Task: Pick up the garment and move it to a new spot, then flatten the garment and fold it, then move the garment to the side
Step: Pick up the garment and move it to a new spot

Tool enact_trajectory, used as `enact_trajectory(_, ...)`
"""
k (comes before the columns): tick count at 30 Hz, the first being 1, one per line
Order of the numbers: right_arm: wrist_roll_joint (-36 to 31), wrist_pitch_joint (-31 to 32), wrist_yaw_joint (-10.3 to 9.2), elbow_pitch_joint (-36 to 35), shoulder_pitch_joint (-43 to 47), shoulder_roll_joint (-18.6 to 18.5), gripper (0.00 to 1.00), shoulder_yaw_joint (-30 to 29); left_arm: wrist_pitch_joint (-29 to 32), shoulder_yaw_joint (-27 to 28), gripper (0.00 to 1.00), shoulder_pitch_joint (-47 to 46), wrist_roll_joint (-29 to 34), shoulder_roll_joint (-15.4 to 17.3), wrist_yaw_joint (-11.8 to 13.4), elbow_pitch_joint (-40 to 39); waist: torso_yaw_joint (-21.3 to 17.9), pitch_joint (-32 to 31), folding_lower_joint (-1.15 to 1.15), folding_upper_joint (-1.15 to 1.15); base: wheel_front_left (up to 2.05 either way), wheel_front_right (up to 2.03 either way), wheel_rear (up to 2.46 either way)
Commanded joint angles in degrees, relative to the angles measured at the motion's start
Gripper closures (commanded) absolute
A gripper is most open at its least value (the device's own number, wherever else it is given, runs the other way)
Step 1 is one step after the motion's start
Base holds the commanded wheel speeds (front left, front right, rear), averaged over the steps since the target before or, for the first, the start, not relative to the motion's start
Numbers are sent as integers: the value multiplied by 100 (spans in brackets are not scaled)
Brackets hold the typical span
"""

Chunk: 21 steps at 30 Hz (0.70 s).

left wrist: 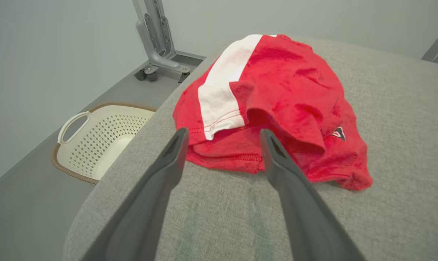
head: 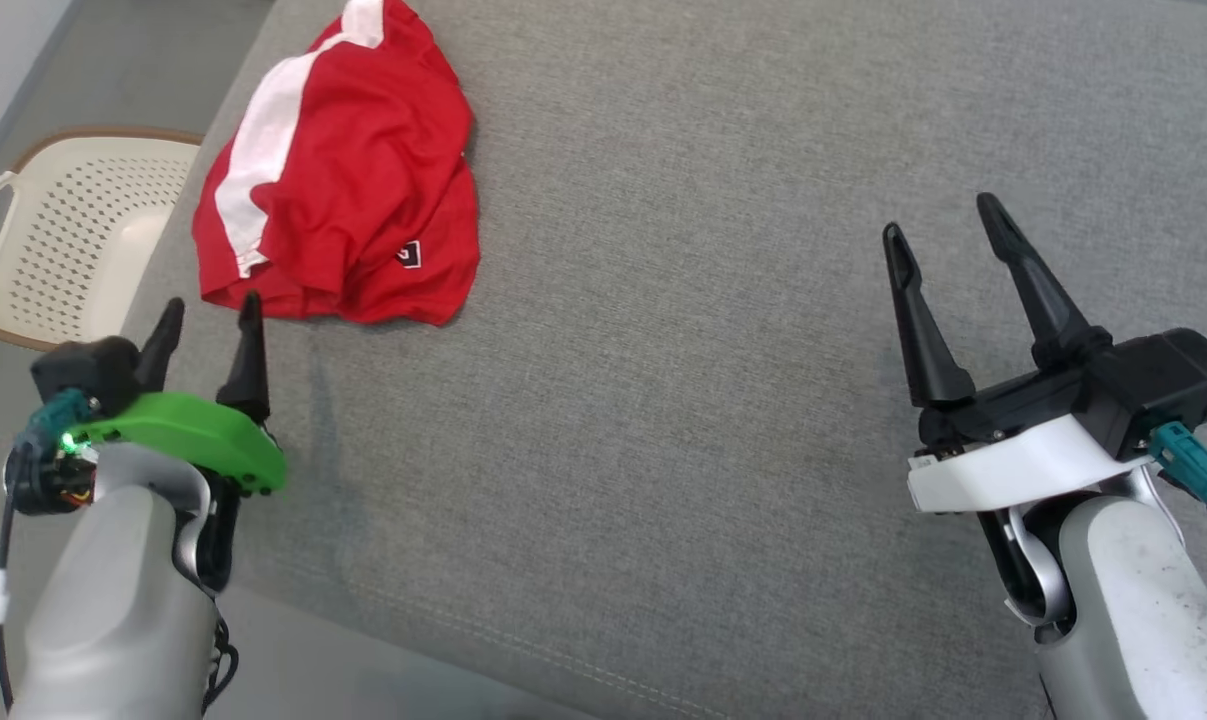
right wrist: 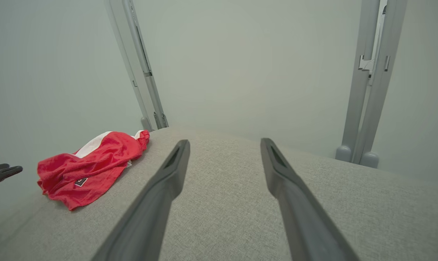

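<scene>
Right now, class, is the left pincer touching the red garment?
Apart. The right wrist view shows a clear strip of background between the tips of the left pincer and the near edge of the garment; the jaws stand open.

You had a grey fabric-covered surface (head: 723,360) before you. A cream perforated basket (head: 73,235) stood on the grey floor (left wrist: 19,224) to its left, and grey metal posts (right wrist: 364,90) rose against the pale far wall (right wrist: 240,65).

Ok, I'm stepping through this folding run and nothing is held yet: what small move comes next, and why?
Probably ease the left gripper forward onto the near hem of the red garment. It is open and just short of the crumpled cloth; the right gripper, also open, is far off across the grey cushion.
</scene>
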Motion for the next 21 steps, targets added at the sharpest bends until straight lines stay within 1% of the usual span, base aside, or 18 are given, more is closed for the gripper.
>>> enact_trajectory(1, -36, 56, -2, -104, -67, -35, 0, -5, 47, -38, 0, -279, -163, 47, 4, 211, -339, 368, 0, 0, 0, 0, 0)
enact_trajectory(7, -101, 263, -2, -315, -74, -98, 0, 13, 127, -330, 0, -1025, -626, 205, 7, 1102, -543, 659, 0, 0, 0, 0, 0)
enact_trajectory(12, -119, 328, -2, -418, -85, -141, 0, 51, 268, -471, 0, -1467, -756, 265, 7, 1863, -672, 826, 0, 0, 0, 0, 0)
enact_trajectory(15, -129, 335, -2, -436, -89, -139, 0, 60, 264, -583, 0, -1582, -823, 249, 7, 2094, -719, 860, 0, 0, 0, 0, 0)
enact_trajectory(16, -127, 340, -2, -430, -79, -128, 0, 53, 251, -620, 70, -1604, -857, 252, 7, 2152, -732, 861, 0, 0, 0, 0, 0)
enact_trajectory(17, -132, 344, -2, -413, -71, -120, 0, 45, 217, -645, 100, -1617, -897, 262, 7, 2177, -740, 860, 0, 0, 0, 0, 0)
enact_trajectory(21, -154, 302, -2, -291, -24, -77, 0, 26, 111, -794, 100, -1551, -1077, 290, 7, 2164, -743, 779, 0, 0, 0, 0, 0)
